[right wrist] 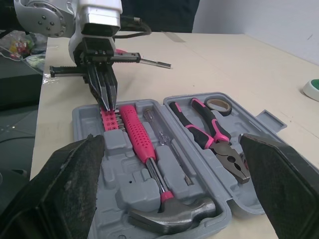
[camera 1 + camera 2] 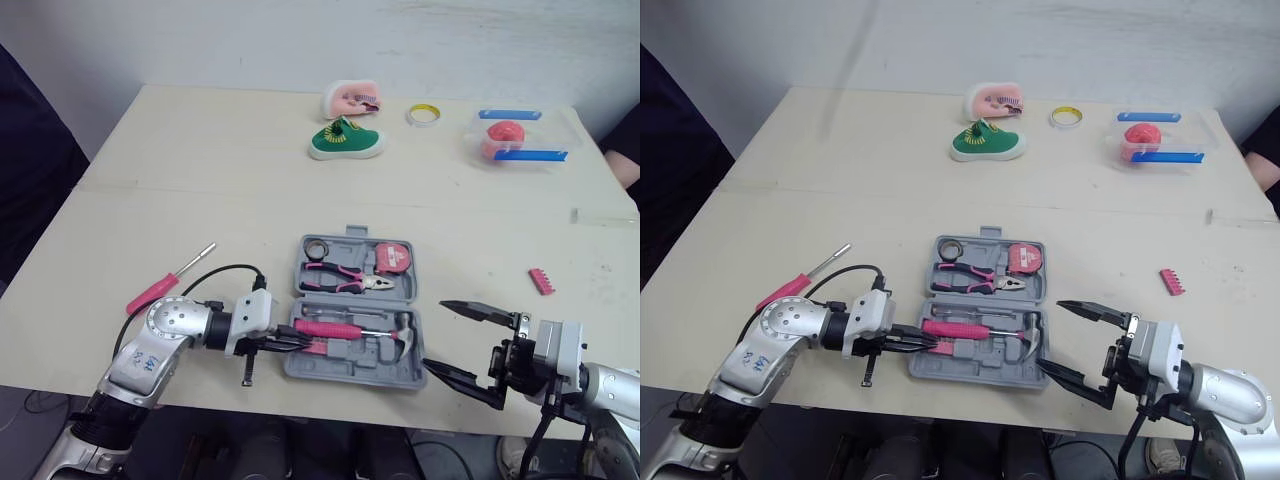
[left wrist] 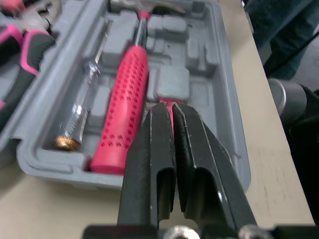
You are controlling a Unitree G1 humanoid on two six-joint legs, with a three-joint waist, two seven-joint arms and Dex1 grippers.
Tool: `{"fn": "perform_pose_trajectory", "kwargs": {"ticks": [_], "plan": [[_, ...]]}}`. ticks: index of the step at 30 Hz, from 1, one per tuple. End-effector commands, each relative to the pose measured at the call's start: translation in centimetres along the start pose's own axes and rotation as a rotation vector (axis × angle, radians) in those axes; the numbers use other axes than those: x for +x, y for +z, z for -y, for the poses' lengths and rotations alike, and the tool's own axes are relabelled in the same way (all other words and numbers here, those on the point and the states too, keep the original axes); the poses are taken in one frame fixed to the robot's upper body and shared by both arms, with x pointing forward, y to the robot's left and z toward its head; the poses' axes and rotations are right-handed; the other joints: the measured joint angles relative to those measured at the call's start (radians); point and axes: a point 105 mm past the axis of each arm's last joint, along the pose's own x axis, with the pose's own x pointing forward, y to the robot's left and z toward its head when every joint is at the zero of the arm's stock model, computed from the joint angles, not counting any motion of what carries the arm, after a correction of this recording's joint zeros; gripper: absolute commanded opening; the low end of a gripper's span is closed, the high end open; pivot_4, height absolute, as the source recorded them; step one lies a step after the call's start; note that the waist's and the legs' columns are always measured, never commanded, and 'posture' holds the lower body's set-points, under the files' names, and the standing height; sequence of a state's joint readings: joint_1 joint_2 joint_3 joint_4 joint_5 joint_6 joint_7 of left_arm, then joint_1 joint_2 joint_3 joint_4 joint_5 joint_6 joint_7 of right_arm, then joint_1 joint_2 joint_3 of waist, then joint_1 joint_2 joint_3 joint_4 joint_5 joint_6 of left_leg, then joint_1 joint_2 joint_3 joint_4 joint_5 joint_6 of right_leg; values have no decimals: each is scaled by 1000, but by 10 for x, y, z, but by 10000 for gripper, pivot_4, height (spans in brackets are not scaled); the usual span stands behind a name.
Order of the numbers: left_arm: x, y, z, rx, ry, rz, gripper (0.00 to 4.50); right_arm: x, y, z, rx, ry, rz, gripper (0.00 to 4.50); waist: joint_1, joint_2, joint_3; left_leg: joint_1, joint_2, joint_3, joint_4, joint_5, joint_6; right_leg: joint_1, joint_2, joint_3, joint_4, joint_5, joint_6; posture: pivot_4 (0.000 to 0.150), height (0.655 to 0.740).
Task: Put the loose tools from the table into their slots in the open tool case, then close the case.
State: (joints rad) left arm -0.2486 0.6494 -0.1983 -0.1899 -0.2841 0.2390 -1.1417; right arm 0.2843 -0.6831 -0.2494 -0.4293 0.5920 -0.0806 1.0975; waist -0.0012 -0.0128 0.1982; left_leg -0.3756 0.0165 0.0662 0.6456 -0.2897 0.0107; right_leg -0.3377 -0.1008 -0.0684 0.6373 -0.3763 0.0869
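Seating a bit strip is judged to be the step in hand. At the case's nine o'clock, a pink-handled steel screwdriver (image 2: 165,283) is seen loose on the pale table (image 2: 200,150). The left gripper (image 2: 300,343) is nearly closed, pinched on the end of a pink ribbed bit strip (image 1: 110,122) held in the eight o'clock corner of the open grey plastic tool case (image 2: 290,370). At four o'clock the right gripper (image 2: 437,333) is spread wide, empty. A second pink bit strip (image 2: 541,281) is seen at three o'clock. Release is called for next, then the screwdriver must be fetched.
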Motion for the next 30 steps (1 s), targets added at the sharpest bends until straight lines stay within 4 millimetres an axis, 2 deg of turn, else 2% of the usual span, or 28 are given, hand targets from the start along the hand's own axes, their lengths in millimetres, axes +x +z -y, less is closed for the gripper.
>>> {"fn": "perform_pose_trajectory", "kwargs": {"ticks": [1, 7, 15, 18, 22, 24, 26, 27, 28, 30], "plan": [[-2, -16, 4, -14, -7, -84, 1001, 0, 12, 2, -45, -8, 16, 45000, 0, 0, 0, 0, 0, 0, 0, 0, 0, 0, 0, 0, 0, 0, 0, 1500, 7400], [-4, -44, 10, -44, -20, -225, 1001, 0, 14, 2, -47, -11, 15, 45000, -1, 3, -2, 2, 0, 0, -1, 0, 0, 1, 0, 0, 0, 0, 0, 1500, 7400], [6, -64, 11, -103, 12, -339, 1001, 2, 13, 4, -47, -12, 15, 45000, 0, 19, -16, 11, 1, 0, -1, -8, 6, 13, 0, 0, -5, 0, 0, 1500, 7400], [8, -69, 17, -94, -21, -379, 1001, 2, 12, 5, -47, -15, 15, 45000, 0, 19, -24, 16, 1, 0, -4, -9, 6, 17, 0, 0, -8, 0, 0, 1500, 7400], [15, -54, 7, -28, 15, -301, 1001, -1, 13, 9, -77, -42, 19, 45000, 1, 20, -31, 20, 0, 1, -10, -9, 6, 19, -1, 2, -11, 0, 0, 1500, 7400], [15, -32, -2, 35, 66, -124, 1001, -9, 11, 14, -105, -61, -2, 45000, 1, 21, -31, 19, 0, 1, -13, -8, 6, 17, -1, 2, -11, 0, -1, 1500, 7400], [1, -13, -8, 2, 128, 57, 1001, -18, 9, 18, -131, -91, -29, 45000, 0, 19, -30, 18, 0, 1, -13, -7, 6, 16, -1, 1, -11, 0, -1, 1500, 7400], [-3, -10, -9, -11, 140, 92, 1001, -20, 8, 19, -138, -98, -34, 45000, -1, 14, -27, 17, 1, 1, -13, -7, 5, 14, 0, 1, -10, -1, -1, 1500, 7400], [-15, -9, -10, -35, 155, 107, 1001, -24, 6, 20, -146, -110, -50, 45000, -3, 9, -24, 16, 1, 0, -14, -7, 5, 13, 0, 0, -10, -1, -2, 1500, 7400], [-45, -6, -16, -32, 220, 104, 6219, -38, 1, 23, -159, -141, -96, 45000, -5, 5, -21, 15, 2, 0, -14, -6, 4, 12, 1, -1, -11, -1, -3, 1500, 7400]]}}
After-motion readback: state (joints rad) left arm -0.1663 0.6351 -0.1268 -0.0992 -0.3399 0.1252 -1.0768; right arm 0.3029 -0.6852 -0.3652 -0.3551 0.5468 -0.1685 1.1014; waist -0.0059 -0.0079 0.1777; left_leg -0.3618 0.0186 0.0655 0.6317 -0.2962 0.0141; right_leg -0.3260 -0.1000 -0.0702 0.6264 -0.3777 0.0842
